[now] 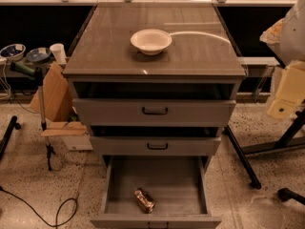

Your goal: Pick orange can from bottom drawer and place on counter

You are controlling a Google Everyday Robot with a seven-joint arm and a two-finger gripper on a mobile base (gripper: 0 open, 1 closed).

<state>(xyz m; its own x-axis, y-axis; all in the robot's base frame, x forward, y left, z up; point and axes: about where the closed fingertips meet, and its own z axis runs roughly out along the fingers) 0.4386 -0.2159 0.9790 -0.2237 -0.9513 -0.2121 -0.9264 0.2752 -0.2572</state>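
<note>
The orange can [144, 200] lies on its side on the grey floor of the bottom drawer [114, 185], which is pulled open, near the drawer's front and slightly left of centre. The counter [109, 42] is the glossy grey-brown top of the cabinet and carries a white bowl [151, 40] near its middle. My arm's white shell and the pale yellowish gripper [285, 98] hang at the right edge of the view, level with the upper drawers, well right of the cabinet and far above the can. It holds nothing that I can see.
The two upper drawers [155, 111] stand slightly open with dark handles. Black stand legs [243, 159] cross the floor to the right. To the left are a tripod [43, 113], cardboard [55, 94], a cable on the floor, and bowls and a cup on a low bench.
</note>
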